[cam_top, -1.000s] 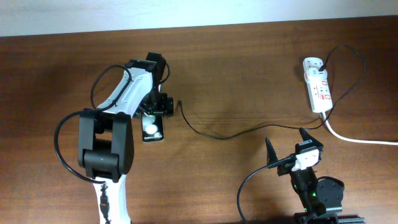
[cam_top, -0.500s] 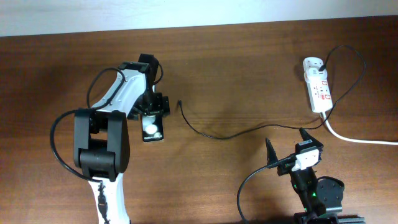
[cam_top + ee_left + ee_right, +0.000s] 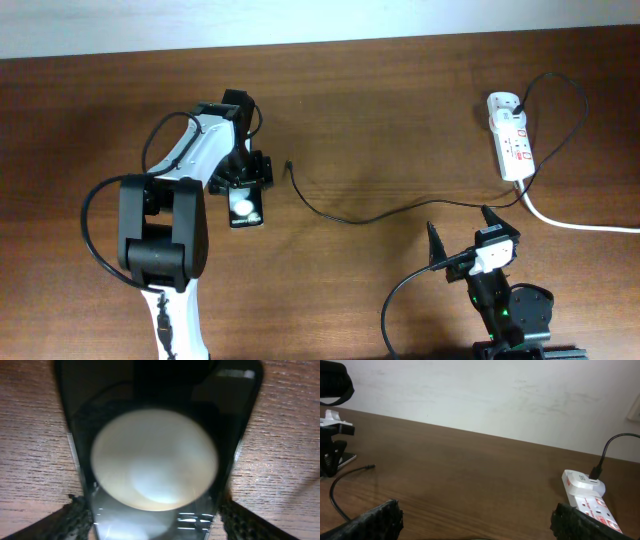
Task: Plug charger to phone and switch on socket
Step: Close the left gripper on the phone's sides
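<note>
- Left gripper (image 3: 240,178) is sitting slightly lower than a second ago; phone (image 3: 246,209) unmoved, left of centre on the table (image 3: 400,90).
- Its fingers (image 3: 75,519) are straddling the phone's sides; gripping or not, cannot tell.
- Right gripper (image 3: 459,224) is gaping wide, empty.
- Phone's top end is hiding beneath the left gripper; its face is blurring close-up.

The phone (image 3: 245,209) lies left of the charger (image 3: 350,220), which apparently ends in the socket (image 3: 511,140) far right.

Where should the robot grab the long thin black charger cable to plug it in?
Probably just behind the tiny connector tip, coming down from above: that end lies flat and free on the brown wooden table, close to the glossy black phone.
</note>
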`<state>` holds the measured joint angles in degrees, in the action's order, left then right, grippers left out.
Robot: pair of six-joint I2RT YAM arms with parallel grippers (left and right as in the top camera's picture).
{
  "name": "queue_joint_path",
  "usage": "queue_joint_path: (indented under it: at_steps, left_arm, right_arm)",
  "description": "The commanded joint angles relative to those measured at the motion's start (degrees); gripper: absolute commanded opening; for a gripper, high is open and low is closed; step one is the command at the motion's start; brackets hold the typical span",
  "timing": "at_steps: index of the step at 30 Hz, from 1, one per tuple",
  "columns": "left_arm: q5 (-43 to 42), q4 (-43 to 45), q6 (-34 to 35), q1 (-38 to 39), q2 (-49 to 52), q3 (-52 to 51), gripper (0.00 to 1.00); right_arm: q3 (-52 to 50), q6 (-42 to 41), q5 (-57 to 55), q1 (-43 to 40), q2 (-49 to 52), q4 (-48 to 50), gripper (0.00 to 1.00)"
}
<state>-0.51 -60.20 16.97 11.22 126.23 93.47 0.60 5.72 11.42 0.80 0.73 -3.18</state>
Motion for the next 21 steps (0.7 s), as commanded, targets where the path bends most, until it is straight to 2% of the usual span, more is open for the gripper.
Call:
queue_joint_path:
  at_steps: [1,11,12,21]
  left_arm:
    - [0.26,0.22,0.37,-0.02,0.39,-1.62,0.84]
    - [0.31,1.7,0.35,-0.04,0.39,-1.62,0.84]
    - [0.28,1.88,0.33,-0.04,0.39,-1.62,0.8]
    - [0.5,1.84,0.09,-0.04,0.39,-1.29,0.78]
  right_arm:
    - [-0.28,-0.59,0.07,0.42,-0.48,-0.39,0.99]
    - [-0.28,-0.59,0.07,0.42,-0.48,-0.39,0.99]
    - [-0.28,-0.59,0.07,0.42,-0.48,-0.39,0.99]
    - [-0.28,-0.59,0.07,0.42,-0.48,-0.39,0.99]
